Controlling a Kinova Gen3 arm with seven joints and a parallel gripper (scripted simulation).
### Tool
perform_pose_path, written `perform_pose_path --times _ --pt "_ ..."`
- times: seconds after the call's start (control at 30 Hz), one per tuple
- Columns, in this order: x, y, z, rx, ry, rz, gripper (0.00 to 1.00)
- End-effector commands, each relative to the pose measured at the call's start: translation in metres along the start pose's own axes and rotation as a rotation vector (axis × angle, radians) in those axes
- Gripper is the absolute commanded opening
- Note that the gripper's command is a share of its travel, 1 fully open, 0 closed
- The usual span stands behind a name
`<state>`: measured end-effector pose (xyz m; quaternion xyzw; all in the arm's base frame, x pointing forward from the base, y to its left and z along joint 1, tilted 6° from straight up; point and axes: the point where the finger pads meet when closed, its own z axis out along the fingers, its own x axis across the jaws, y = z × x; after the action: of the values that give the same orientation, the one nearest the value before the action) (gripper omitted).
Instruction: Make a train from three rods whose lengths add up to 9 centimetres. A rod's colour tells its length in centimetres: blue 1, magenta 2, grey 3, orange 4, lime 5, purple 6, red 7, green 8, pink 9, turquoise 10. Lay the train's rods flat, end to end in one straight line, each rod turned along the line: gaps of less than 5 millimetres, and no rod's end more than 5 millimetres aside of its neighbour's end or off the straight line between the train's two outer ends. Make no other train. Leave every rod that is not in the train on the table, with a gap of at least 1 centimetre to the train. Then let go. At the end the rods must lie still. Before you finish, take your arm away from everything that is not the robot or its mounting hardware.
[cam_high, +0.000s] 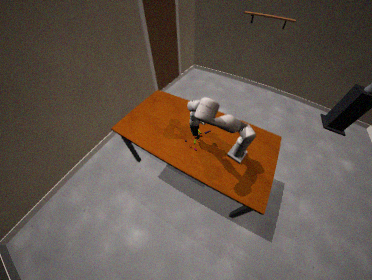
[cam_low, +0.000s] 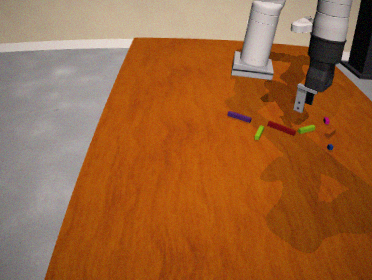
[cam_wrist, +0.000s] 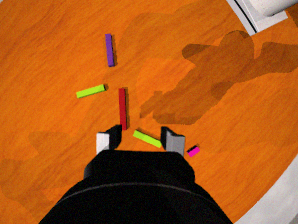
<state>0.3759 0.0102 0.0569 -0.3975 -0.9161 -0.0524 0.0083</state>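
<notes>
My gripper (cam_low: 304, 104) (cam_wrist: 141, 133) is open and empty, above the table. In the wrist view one lime rod (cam_low: 306, 129) (cam_wrist: 148, 139) lies slanted below and between the fingers. A red rod (cam_low: 281, 128) (cam_wrist: 123, 109) lies beside it, at an angle to it. The other lime rod (cam_low: 259, 132) (cam_wrist: 91, 91) lies past the red rod, and a purple rod (cam_low: 239, 117) (cam_wrist: 110, 50) lies farther along. A short magenta rod (cam_low: 326, 120) (cam_wrist: 193, 151) lies right of the fingers. A blue rod (cam_low: 330, 147) and a faint orange rod (cam_low: 330, 133) show in the exterior view; the wrist view does not show them.
The rods lie scattered and apart on the wooden table (cam_high: 150, 117) (cam_low: 150, 200). The arm's base (cam_high: 237, 156) (cam_low: 252, 70) stands on the table behind them. Arm shadows darken the wood around the rods.
</notes>
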Motion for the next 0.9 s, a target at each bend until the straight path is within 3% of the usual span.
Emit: perform_pose_path --times 0.0,0.2,0.87 --pt "-0.021 -0.021 0.0 -0.003 0.001 0.041 1.0" --pt "-0.042 -0.053 0.0 -0.004 0.002 0.041 1.0" --pt "-0.042 -0.054 0.0 -0.004 0.002 0.041 1.0"
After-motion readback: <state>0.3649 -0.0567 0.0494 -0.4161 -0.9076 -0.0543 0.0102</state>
